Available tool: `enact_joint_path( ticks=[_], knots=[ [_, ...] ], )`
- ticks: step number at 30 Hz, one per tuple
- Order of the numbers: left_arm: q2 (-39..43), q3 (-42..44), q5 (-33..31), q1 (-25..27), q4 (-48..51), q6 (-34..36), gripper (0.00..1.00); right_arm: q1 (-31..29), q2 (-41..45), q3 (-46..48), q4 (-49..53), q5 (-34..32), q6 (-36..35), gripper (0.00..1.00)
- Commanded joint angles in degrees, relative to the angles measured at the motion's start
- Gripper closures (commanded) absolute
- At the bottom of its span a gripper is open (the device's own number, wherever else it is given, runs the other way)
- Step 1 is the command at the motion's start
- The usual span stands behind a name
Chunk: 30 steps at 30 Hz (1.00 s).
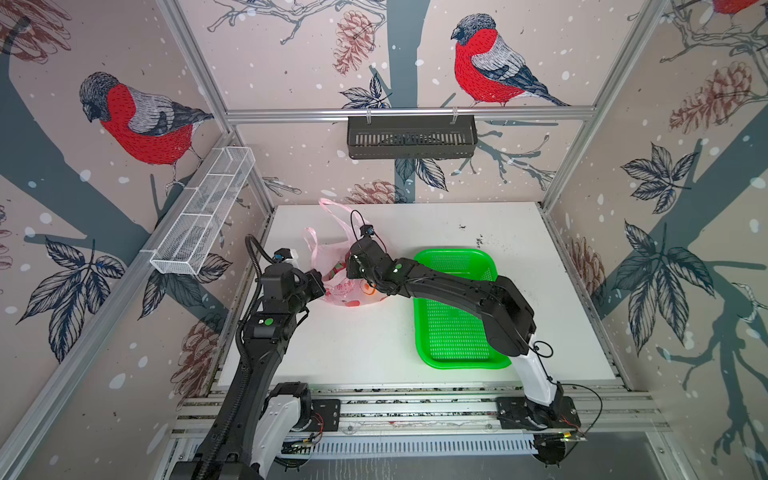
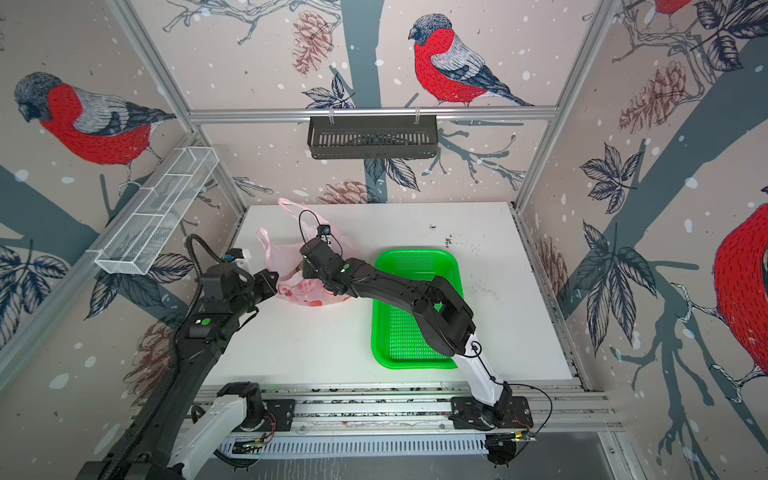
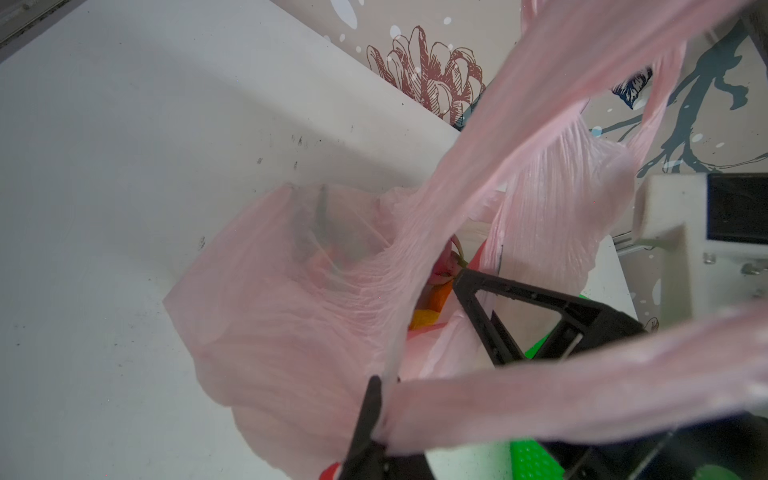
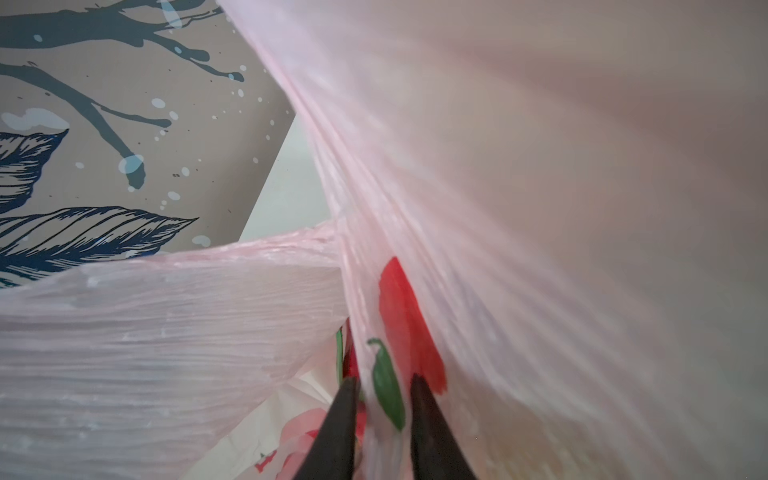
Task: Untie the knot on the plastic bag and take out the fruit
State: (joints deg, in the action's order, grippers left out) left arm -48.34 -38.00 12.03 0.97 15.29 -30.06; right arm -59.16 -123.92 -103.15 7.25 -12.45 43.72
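Your left jaws are pinched shut on the rim of the thin translucent pale pink plastic bag (image 1: 348, 291), near the worktop's (image 1: 374, 345) far left corner. Orange and yellow fruit (image 3: 430, 309) sits just beside your right jaws, nearly closed astride a bag fold; grip unclear.

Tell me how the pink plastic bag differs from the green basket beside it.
The plastic bag is thin, translucent pale pink film, crumpled; the green basket is rigid, bright green and perforated. The plastic bag bulges around fruit; the green basket's visible floor shows none. The plastic bag has loose handle loops and no fixed shape; the green basket is a flat rectangle. Both sit on the white table.
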Motion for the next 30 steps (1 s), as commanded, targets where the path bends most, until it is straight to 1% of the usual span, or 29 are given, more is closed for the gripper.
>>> enact_joint_path(
  ticks=[1, 4, 9, 13, 16, 21, 26, 30],
  knots=[
    [0.25, 0.79, 0.36, -0.01, -3.83, -1.13, 1.0, -0.83, 2.38, 2.06, -0.73, -0.62, 0.67, 0.87],
    [0.3, 1.34, 0.45, -0.01, -4.63, -1.58, 1.0, -1.96, 5.79, 5.62, -1.25, -2.38, 0.66, 0.93],
    [0.73, 2.13, 0.36, -0.05, -4.92, -2.07, 1.0, -4.7, 11.86, 11.81, 0.49, -6.99, 2.47, 0.95],
    [1.05, 2.98, 1.17, -0.01, -4.74, -2.14, 1.0, -7.37, 15.17, 17.08, 2.43, -9.49, 6.29, 0.95],
    [1.47, 4.0, 1.59, -0.03, -4.57, -2.23, 1.0, -9.09, 16.45, 20.86, 4.79, -11.82, 10.63, 0.95],
    [2.33, 5.83, 2.21, -0.03, -4.33, -2.21, 1.0, -11.14, 18.09, 28.17, 3.83, -13.98, 17.84, 0.96],
    [3.31, 6.51, 2.07, -0.03, -3.01, -1.91, 1.0, -12.12, 18.36, 31.48, 4.02, -16.52, 22.32, 0.96],
    [3.51, 6.78, 0.88, -0.01, -1.25, -2.32, 1.0, -12.21, 17.8, 33.23, 3.83, -15.95, 24.42, 0.95]
  ],
)
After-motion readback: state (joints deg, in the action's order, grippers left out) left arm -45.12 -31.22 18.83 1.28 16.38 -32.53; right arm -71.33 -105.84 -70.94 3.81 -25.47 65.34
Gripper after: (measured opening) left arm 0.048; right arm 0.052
